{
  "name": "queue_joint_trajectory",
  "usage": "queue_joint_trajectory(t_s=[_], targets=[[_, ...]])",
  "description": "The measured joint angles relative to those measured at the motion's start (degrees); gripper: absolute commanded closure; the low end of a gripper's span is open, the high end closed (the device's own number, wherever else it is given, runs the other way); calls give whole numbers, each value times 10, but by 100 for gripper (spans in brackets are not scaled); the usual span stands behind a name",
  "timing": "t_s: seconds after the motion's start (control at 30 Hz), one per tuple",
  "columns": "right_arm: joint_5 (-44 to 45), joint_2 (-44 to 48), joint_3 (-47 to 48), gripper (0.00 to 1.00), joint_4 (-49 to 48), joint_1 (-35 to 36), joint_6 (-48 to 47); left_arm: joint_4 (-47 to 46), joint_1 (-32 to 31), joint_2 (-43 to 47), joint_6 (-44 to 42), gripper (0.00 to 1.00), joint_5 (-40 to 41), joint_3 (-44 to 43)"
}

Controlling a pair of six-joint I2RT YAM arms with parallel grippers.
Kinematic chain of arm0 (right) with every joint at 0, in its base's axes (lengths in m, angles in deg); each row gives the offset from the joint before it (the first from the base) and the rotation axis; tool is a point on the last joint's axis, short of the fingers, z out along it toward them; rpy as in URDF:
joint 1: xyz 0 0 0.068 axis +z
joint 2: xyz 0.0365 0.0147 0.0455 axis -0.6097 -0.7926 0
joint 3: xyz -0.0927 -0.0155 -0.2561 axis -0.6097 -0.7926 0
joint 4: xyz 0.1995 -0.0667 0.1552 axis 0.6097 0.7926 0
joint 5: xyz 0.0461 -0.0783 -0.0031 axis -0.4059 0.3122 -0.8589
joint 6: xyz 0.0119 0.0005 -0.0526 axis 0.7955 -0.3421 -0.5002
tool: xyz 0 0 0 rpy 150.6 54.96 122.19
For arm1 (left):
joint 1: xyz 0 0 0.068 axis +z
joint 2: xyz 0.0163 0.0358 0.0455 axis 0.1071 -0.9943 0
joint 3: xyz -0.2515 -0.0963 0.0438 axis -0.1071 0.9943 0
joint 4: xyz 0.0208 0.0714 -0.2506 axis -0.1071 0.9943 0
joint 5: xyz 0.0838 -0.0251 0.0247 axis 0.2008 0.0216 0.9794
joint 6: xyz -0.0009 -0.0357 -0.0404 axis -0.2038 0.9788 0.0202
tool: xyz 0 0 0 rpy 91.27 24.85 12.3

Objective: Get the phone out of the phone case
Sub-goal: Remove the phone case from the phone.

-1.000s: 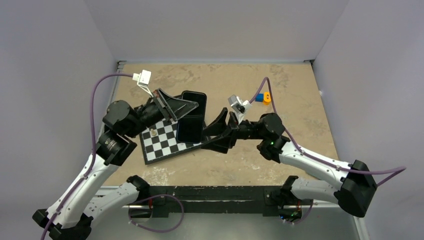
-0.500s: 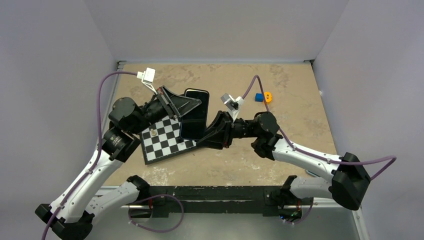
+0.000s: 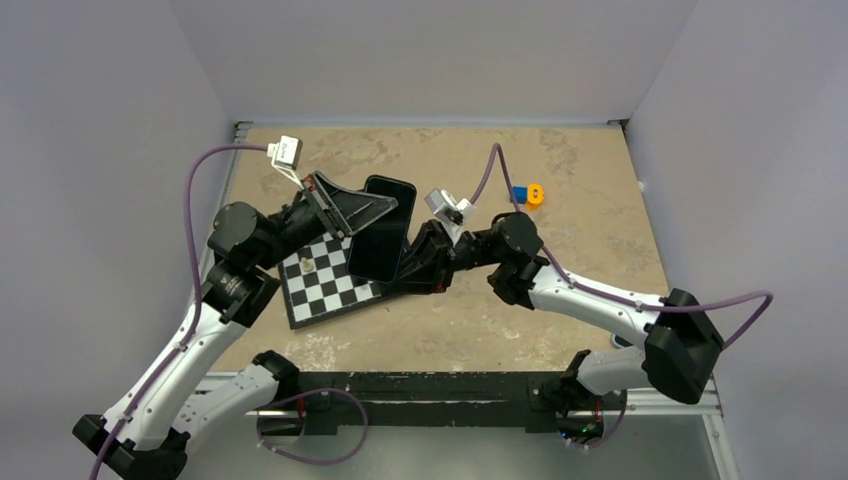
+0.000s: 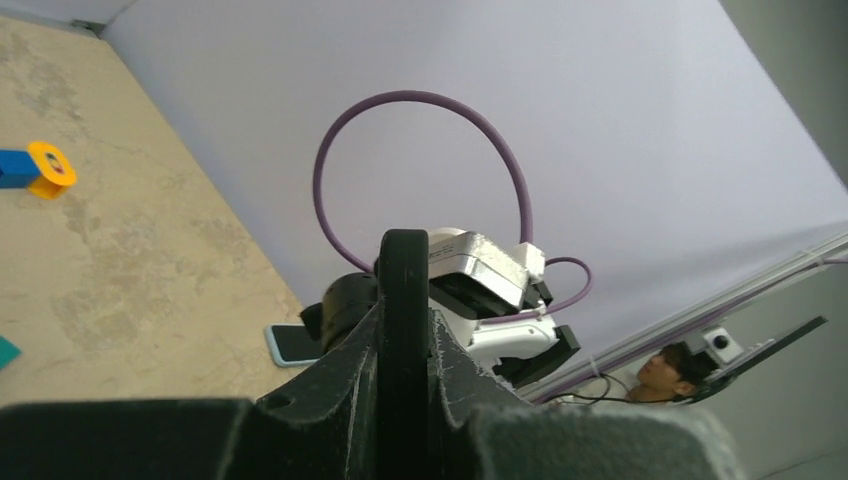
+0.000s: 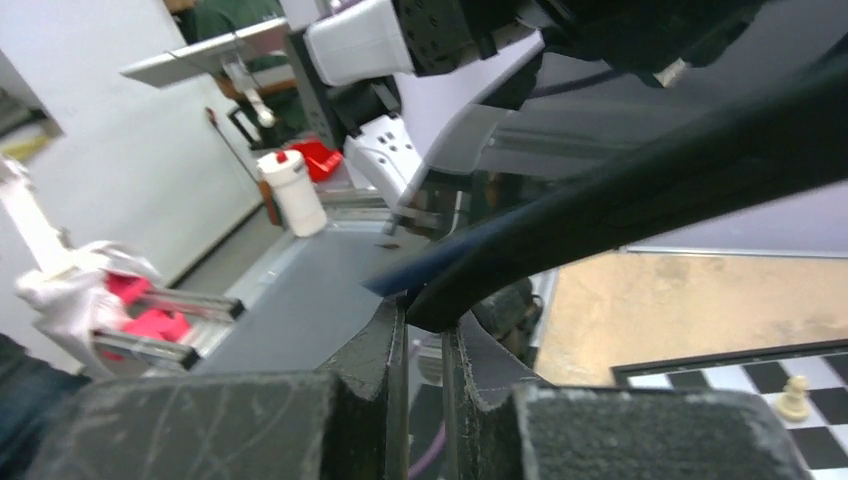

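Observation:
A black phone case [image 3: 385, 228] hangs in the air over the checkered board, held between both grippers. My left gripper [image 3: 382, 206] is shut on its upper left edge, which stands edge-on between the fingers in the left wrist view [image 4: 403, 275]. My right gripper [image 3: 397, 274] is shut on its lower end, and the edge looks bowed in the right wrist view [image 5: 620, 190]. No camera holes show from here. The phone [image 4: 290, 345], black screen up with a light-blue rim, lies flat on the table beyond the right arm.
A black-and-white checkered board [image 3: 325, 285] with a small white pawn [image 3: 303, 266] lies under the left gripper. A blue and orange block [image 3: 528, 194] sits at the back right. Grey walls close in the tan table on three sides.
The right gripper has moved slightly left toward the left gripper. The case has shifted slightly left and straightened from a bent shape. The left gripper keeps its hold; the right has just closed on the case.

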State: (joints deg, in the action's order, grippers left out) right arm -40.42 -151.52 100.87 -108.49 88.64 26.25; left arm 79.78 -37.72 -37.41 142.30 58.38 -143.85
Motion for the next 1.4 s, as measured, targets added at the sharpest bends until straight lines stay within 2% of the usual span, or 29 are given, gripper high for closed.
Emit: queue_joint_trajectory(t_s=[0.23, 0.4, 0.43, 0.47, 0.5, 0.57, 0.83, 0.97, 1.1, 1.4], targets=[[-15, -44, 39, 100, 39, -1, -132, -10, 3, 7, 38, 100, -7, 5], [-6, -37, 57, 100, 84, -1, -173, -28, 5, 11, 41, 100, -5, 6], [10, -28, 55, 95, 95, -1, -172, -36, 5, 9, 44, 100, -3, 7], [23, -20, 51, 82, 100, -1, -170, -45, 5, 7, 45, 100, 0, 7], [46, -4, 39, 72, 106, -1, -163, -58, 5, 4, 50, 100, 3, 10], [80, 28, 16, 60, 118, 0, -142, -78, 5, -3, 56, 100, 13, 19], [167, 114, -22, 42, 243, -4, -16, -28, -9, 5, 31, 100, 88, 39], [185, 179, -46, 40, 278, -16, 25, -9, -15, 20, 13, 100, 102, 38], [187, 214, -49, 54, 279, -17, 56, 0, -16, 16, 6, 100, 110, 38], [138, 151, -49, 55, 172, -18, 162, 8, -16, -5, 7, 100, 111, 38]])
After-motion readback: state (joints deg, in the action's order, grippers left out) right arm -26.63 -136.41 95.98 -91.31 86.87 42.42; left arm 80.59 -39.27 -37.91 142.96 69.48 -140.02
